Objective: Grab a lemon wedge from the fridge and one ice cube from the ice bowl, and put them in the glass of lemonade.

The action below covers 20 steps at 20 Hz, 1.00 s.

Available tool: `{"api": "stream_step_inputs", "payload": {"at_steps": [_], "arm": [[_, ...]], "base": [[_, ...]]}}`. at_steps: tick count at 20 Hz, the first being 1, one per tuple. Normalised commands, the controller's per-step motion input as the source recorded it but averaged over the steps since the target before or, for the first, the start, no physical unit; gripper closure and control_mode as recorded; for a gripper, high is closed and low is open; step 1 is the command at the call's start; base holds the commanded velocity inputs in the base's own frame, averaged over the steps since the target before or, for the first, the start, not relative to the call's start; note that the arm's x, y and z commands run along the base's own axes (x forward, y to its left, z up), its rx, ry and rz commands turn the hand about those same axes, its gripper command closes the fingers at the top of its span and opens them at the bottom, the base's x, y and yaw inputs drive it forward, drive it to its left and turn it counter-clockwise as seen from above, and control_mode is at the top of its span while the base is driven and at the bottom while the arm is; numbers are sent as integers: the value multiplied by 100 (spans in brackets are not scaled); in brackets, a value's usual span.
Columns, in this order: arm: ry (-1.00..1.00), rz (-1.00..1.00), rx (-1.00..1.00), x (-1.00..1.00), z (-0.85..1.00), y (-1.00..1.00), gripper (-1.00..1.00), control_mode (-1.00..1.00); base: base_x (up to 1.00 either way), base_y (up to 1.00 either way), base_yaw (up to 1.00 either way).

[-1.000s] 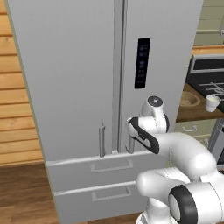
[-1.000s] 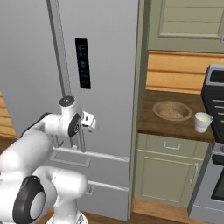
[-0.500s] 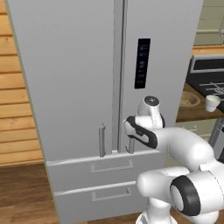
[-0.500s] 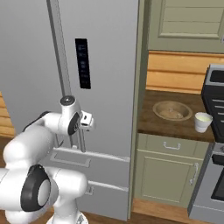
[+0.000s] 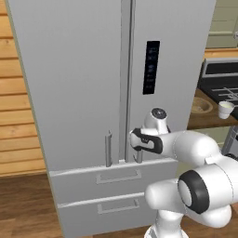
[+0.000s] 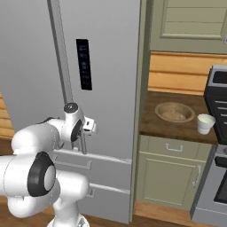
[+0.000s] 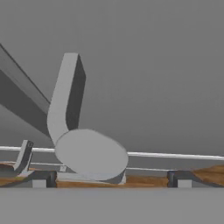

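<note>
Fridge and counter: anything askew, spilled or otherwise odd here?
Nothing stands out. The fridge has both doors shut, the ice bowl and the glass of lemonade stand upright on the counter, and the open pincer sits at the right door's handle.

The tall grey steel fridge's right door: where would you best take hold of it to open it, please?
Probably the upper end of the right door's vertical bar handle, approached head-on from the front. The bar stands off the tall grey steel fridge door, so the open gripper there can straddle it sideways.
</note>
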Motion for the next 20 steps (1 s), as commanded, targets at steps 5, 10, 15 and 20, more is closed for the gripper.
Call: {"api": "stream_step_inputs", "payload": {"at_steps": [5, 10, 15, 20], "arm": [[-1, 1, 2, 33, -13, 0, -100, -100], [0, 3, 0, 31, 0, 0, -100, -100], [2, 2, 0, 34, 0, 0, 100, -100], [8, 2, 0, 22, 0, 0, 100, -100]], "base": [[0, 0, 0], [0, 0, 0], [0, 0, 0], [0, 0, 0]]}}
